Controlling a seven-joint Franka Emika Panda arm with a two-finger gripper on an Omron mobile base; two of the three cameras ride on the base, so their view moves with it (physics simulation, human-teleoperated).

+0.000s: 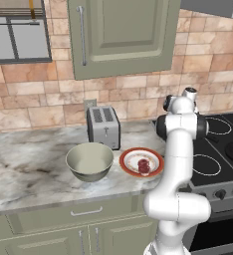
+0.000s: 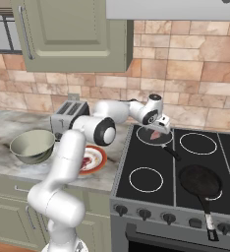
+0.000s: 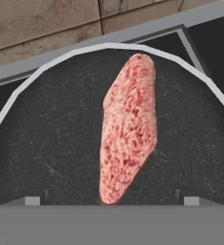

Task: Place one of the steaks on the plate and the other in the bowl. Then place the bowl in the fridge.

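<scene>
My hand, fingers spread wide, hovers directly above the elongated steak in the pan on the stove burner.

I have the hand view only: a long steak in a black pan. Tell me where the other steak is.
Observer: The rounder steak already lies on the plate, on the counter left of the stove.
Operator: Report the bowl.
Observer: The bowl stands beside the plate, in front of the toaster, with nothing seen inside.
Operator: Check the gripper.
Observer: The gripper hovers open above the long steak, in the pan on the stove's rear left burner.
</scene>
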